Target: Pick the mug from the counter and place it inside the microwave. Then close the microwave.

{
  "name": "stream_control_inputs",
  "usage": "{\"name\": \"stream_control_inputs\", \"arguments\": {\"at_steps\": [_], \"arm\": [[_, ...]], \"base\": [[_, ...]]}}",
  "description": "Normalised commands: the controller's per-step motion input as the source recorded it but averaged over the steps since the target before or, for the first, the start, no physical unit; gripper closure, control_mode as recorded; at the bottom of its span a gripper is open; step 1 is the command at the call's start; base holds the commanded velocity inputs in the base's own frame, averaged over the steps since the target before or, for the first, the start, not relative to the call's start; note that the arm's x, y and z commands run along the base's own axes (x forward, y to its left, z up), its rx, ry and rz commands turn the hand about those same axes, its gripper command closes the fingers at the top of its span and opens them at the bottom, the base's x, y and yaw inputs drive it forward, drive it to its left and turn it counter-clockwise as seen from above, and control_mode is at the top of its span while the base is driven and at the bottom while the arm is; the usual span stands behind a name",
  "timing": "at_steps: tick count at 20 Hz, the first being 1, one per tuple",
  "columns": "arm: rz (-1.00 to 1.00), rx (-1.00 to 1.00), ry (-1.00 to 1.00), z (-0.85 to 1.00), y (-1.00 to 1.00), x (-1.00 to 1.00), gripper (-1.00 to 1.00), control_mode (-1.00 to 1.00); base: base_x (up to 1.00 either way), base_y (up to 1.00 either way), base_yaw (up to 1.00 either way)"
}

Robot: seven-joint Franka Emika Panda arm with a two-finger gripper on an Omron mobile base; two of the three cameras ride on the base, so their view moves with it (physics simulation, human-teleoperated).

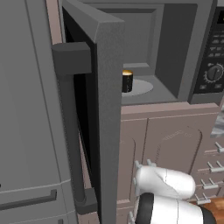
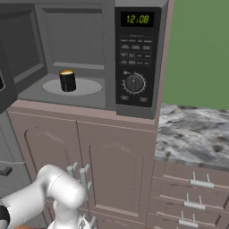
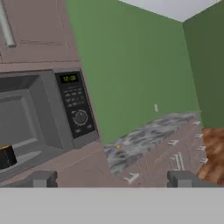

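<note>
Inside microwave [image 2: 134, 58] — mug [image 2: 67, 80], door ajar

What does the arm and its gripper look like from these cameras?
The arm is glossy white, built of rounded, bulbous segments, with a black band at one joint. No cables or markings show. The gripper ends in two small, blocky, dark grey fingertips.

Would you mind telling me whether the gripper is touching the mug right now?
Apart. In the hand view the open gripper holds nothing between its fingertips, while the mug sits well away inside the microwave.
</note>
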Motion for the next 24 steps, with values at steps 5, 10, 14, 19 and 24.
{"name": "stream_control_inputs", "arguments": {"at_steps": [5, 10, 14, 19, 24], "arm": [[0.00, -0.17, -0.01, 0.49, 0.75, -0.16, -1.00, -1.00], [0.03, -0.19, -0.03, 0.46, 0.70, -0.23, -1.00, -1.00], [-0.02, -0.03, 0.01, 0.15, 0.40, -0.02, -1.00, -1.00], [-0.12, 0.00, 0.00, 0.00, 0.19, 0.22, -1.00, -1.00], [-0.24, 0.00, 0.00, 0.00, 0.33, 0.24, -1.00, -1.00]], "base": [[0.00, 0.00, 0.00], [0.00, 0.00, 0.00], [0.00, 0.00, 0.00], [0.00, 0.00, 0.00], [0.00, 0.00, 0.00]]}}
